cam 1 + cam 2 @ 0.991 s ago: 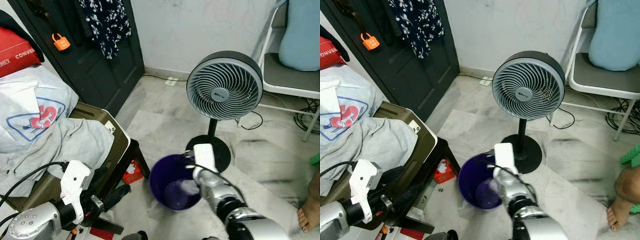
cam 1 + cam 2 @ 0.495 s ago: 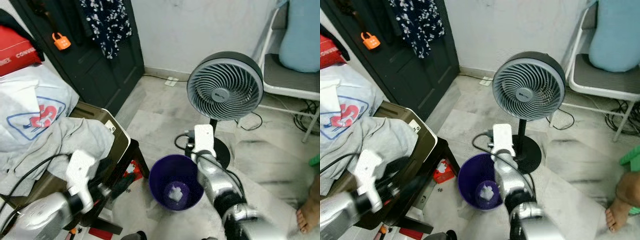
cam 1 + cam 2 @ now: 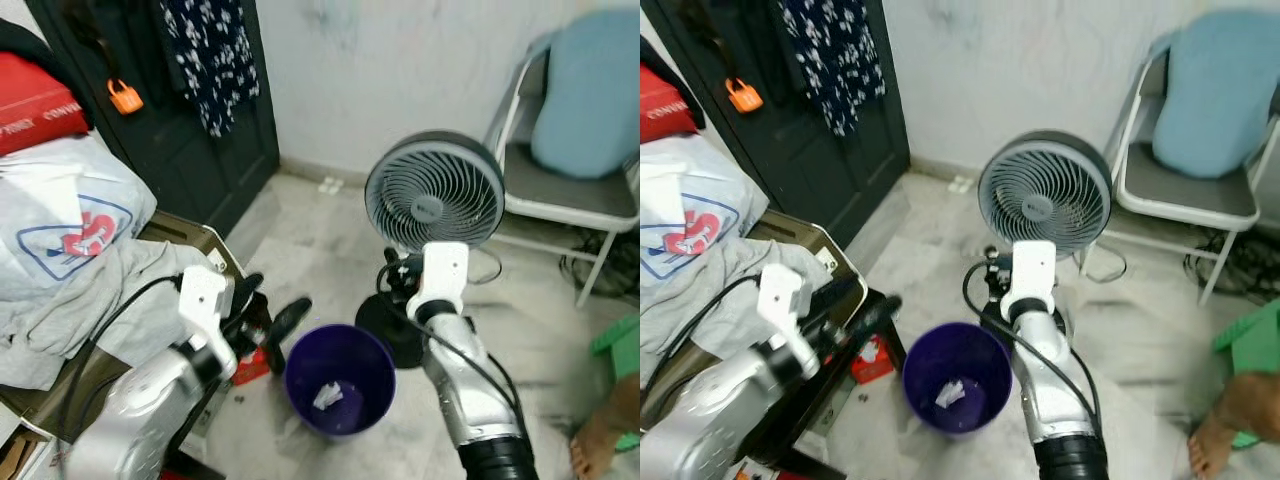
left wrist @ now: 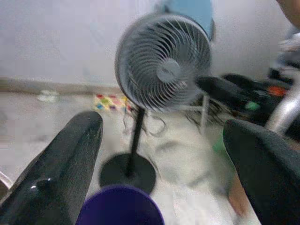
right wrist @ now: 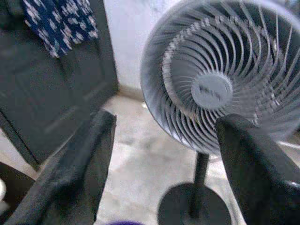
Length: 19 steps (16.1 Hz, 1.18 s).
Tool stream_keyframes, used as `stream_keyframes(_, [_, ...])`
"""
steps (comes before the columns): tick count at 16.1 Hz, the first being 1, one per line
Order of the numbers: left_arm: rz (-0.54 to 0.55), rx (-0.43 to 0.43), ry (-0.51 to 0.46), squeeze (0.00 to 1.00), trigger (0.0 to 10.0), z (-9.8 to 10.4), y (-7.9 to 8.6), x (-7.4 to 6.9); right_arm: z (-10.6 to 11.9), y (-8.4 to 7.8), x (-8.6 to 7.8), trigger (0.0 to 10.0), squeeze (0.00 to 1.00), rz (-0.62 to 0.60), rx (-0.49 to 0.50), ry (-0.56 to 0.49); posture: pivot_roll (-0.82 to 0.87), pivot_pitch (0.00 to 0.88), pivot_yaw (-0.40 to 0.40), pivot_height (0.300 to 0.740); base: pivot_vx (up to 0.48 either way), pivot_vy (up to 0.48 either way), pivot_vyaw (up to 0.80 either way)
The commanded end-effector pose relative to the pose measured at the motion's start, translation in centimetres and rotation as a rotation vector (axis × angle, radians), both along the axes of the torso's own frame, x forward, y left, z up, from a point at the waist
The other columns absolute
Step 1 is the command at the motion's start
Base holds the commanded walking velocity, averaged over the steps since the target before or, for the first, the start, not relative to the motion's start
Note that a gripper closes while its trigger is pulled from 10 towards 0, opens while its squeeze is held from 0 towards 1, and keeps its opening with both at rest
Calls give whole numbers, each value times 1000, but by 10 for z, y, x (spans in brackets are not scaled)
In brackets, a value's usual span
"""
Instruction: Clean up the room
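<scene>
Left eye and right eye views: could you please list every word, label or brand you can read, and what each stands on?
"CONVE...", cut off at the frame edge: white letters on the red bag.
Red letters, perhaps "SS", in a blue outline: white plastic bag; uncertain.
Brand badge on the grey round pedestal fan: too blurred to read.
Small red packet on the floor: print unreadable.

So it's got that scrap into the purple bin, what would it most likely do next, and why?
Probably turn away from the purple bin to look for more clutter. The crumpled white scrap already lies inside it, and both the right gripper and left gripper are open and empty. Small litter, like the red packet by the bench leg, looks like a candidate.
</scene>
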<state>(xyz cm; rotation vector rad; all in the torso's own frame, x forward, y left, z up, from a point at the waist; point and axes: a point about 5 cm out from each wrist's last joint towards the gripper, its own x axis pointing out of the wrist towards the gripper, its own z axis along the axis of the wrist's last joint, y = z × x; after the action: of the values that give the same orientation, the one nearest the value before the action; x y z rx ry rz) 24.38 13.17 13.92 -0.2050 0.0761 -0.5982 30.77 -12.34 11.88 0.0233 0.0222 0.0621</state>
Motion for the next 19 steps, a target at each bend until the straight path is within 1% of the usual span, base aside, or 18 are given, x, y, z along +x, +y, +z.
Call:
stream_keyframes(1, [107, 6, -17, 0, 10000, -1, 6, 9, 13, -4, -2, 10000, 1000, 21, 14, -25, -69, 0, 41, 740, 0, 0, 0])
stream_keyframes(2, [147, -4, -27, 0, 10000, -1, 8, 12, 15, -6, -4, 10000, 1000, 27, 2, -33, -74, 0, 37, 740, 0, 0, 0])
stream_keyframes(4, [206, 9, -50, 0, 10000, 0, 13, 17, 15, -10, -6, 10000, 1000, 28, -4, -31, -85, 0, 32, 740, 0, 0, 0])
stream_keyframes(5, [269, 6, -60, 0, 10000, 0, 19, 21, 14, -14, -10, 10000, 1000, 30, -21, -25, -91, 0, 28, 740, 0, 0, 0])
stream_keyframes(7, [343, 13, -85, 0, 10000, 1, 28, 28, 14, -22, -11, 10000, 1000, 22, -34, -17, -94, 0, 17, 740, 0, 0, 0])
stream_keyframes(9, [422, 16, -95, 0, 10000, 0, 38, 31, 17, -30, -11, 10000, 988, 9, -51, -19, -97, 0, 8, 740, 0, 0, 0])
stream_keyframes(10, [452, 9, -96, 0, 10000, -1, 42, 32, 17, -33, -10, 10000, 588, 2, -58, -22, -102, 0, 9, 740, 0, 0, 0])
stream_keyframes(11, [483, -2, -94, 0, 10000, -2, 44, 32, 19, -35, -11, 10000, 0, -4, -68, -31, -107, 0, 6, 740, 0, 0, 0])
stream_keyframes(12, [491, -6, -93, 0, 10000, -4, 44, 33, 20, -36, -12, 10000, 0, -5, -71, -35, -114, 0, -5, 740, 0, 0, 0])
stream_keyframes(13, [498, -10, -92, 0, 10000, -7, 42, 34, 20, -37, -13, 10000, 0, -11, -142, -44, -114, 0, -13, 740, 0, 0, 0])
stream_keyframes(14, [508, -14, -88, 0, 10000, -10, 42, 33, 19, -38, -16, 10000, 0, -17, -134, -39, -106, 0, -31, 740, 0, 0, 0])
stream_keyframes(15, [518, -17, -83, 0, 10000, -12, 42, 30, 18, -39, -19, 10000, 0, -23, -132, -32, -111, 0, -32, 740, 0, 0, 0])
stream_keyframes(16, [529, -13, -69, 0, 10000, -18, 44, 27, 16, -39, -21, 10000, 0, -34, -135, -25, -117, 0, -25, 740, 0, 0, 0])
stream_keyframes(17, [535, -15, -54, 0, 10000, -20, 45, 24, 16, -39, -23, 10000, 0, -41, -112, -26, -113, 0, -17, 740, 0, 0, 0])
stream_keyframes(19, [551, -17, -55, 0, 10000, -19, 48, 22, 15, -40, -24, 10000, 0, -60, -106, -29, -103, 0, -2, 740, 0, 0, 0])
